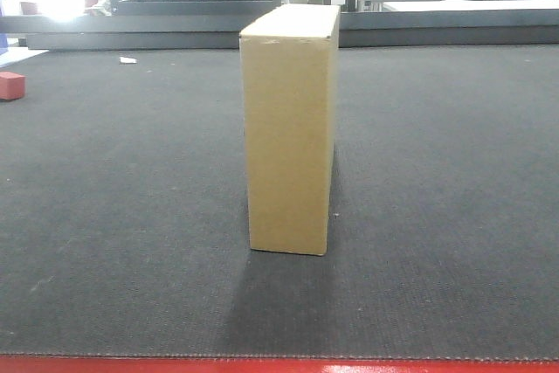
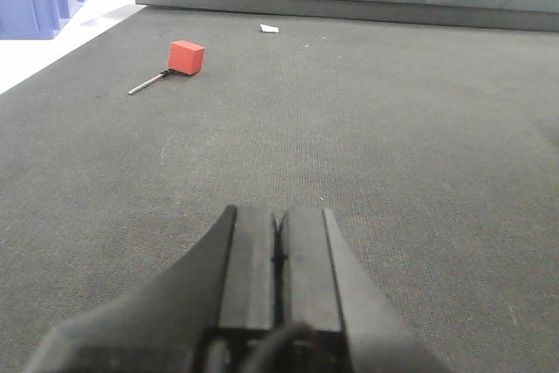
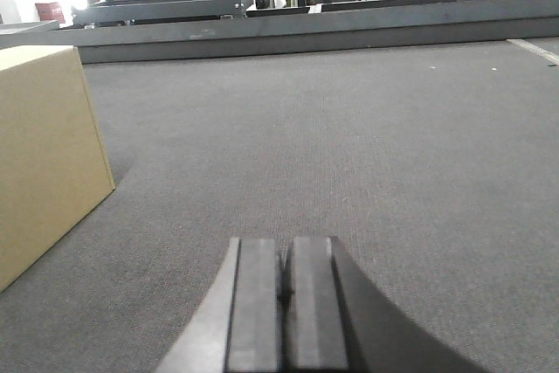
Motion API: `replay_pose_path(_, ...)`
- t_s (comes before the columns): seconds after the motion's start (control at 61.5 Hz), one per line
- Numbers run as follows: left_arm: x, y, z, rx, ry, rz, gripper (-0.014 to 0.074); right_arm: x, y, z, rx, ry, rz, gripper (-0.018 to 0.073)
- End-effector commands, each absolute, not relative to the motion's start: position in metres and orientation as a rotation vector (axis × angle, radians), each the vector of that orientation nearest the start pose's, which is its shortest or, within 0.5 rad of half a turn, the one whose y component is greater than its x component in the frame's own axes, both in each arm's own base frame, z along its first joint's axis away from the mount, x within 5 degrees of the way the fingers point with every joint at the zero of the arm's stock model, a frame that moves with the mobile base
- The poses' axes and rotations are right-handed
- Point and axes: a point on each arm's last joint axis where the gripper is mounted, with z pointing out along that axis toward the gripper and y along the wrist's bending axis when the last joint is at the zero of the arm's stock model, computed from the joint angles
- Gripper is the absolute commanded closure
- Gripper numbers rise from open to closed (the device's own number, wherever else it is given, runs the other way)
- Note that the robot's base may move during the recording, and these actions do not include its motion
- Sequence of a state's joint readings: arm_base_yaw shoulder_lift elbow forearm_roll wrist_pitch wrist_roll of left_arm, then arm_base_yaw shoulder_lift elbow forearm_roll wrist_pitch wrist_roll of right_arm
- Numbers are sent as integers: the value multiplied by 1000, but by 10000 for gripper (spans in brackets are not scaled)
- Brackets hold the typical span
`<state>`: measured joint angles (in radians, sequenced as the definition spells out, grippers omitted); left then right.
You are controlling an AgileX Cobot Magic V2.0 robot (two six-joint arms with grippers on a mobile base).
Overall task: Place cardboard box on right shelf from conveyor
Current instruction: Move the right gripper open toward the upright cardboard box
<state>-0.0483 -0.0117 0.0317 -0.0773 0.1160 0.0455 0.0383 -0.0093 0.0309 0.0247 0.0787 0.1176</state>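
A tan cardboard box [image 1: 289, 128] stands upright on its narrow end in the middle of the dark grey conveyor [image 1: 122, 198]. Its side also fills the left edge of the right wrist view as the cardboard box [image 3: 44, 159]. My right gripper [image 3: 285, 246] is shut with nothing in it, low over the belt and to the right of the box. Over bare belt [image 2: 393, 146] my left gripper [image 2: 279, 216] is shut and empty; just a sliver of the box shows at the right edge of its view. The right shelf is out of view.
A small red block [image 2: 186, 57] with a thin metal rod lies on the belt at the far left, also seen as the red block [image 1: 11, 86]. A white scrap [image 1: 128, 60] lies farther back. The belt's red front edge [image 1: 279, 364] is close. Dark rails [image 1: 437, 28] bound the far side.
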Motion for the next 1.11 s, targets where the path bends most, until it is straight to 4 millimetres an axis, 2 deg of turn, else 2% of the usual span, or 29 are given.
replay_pose_path(0.0,56,-3,198,12,1529,-72,713,55,2,208,62,1464,131,501)
replay_pose_path(0.862,56,-3,198,12,1529,-72,712,54,2,211,61,1427,132,501)
replay_pose_path(0.96,56,-3,198,12,1529,-72,712,53,2,219,60,1387,134,501)
replay_pose_path(1.09,56,-3,198,12,1529,-72,713,46,2,252,57,1345,136,501)
